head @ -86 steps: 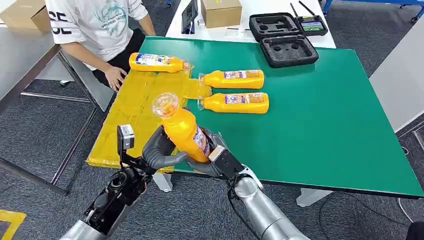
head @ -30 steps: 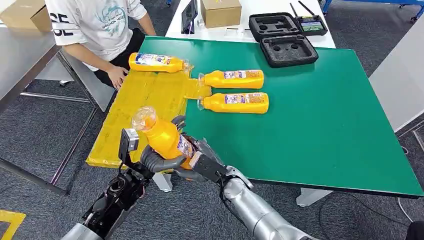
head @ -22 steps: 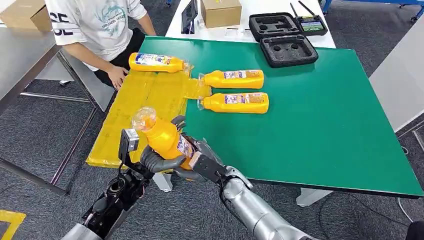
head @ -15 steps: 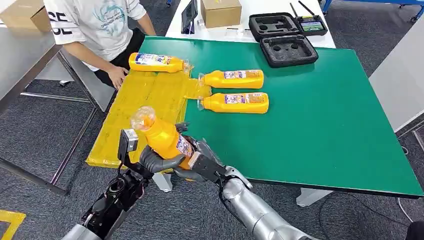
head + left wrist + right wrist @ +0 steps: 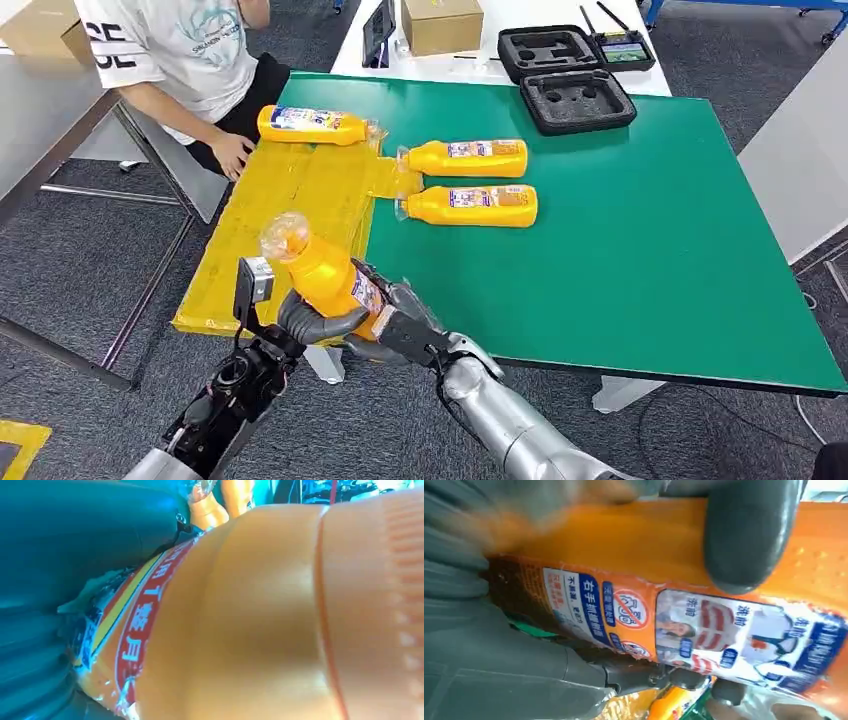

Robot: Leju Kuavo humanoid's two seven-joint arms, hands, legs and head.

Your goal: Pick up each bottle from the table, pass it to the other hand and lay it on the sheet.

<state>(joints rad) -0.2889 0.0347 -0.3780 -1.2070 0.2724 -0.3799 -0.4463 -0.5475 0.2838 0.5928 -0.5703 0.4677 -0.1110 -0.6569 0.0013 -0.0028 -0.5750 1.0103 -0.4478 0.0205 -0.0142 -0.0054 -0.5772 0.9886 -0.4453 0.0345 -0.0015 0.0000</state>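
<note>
An orange bottle (image 5: pixel 328 277) with a clear cap tilts up over the near corner of the yellow sheet (image 5: pixel 285 195). My left hand (image 5: pixel 312 322) grips its lower body from the left. My right hand (image 5: pixel 398 328) is letting go of its base end from the right. The left wrist view shows the bottle (image 5: pixel 260 620) pressed against my left hand (image 5: pixel 45 645). In the right wrist view its label (image 5: pixel 724 630) shows under a dark finger (image 5: pixel 744 535). Another bottle (image 5: pixel 315 124) lies on the sheet's far end. Two more (image 5: pixel 470 157) (image 5: pixel 475 205) lie on the green table (image 5: pixel 640 250), caps at the sheet's edge.
A seated person rests a hand (image 5: pixel 232 155) on the sheet's left edge. Black foam cases (image 5: pixel 578 100) and a cardboard box (image 5: pixel 442 22) stand at the back. A grey table (image 5: pixel 40 120) stands to the left, across a gap of carpeted floor.
Over the earlier frames both hands carried the bottle left and down toward the sheet's near corner; in the last second it barely shifted. The person leaned slightly left.
</note>
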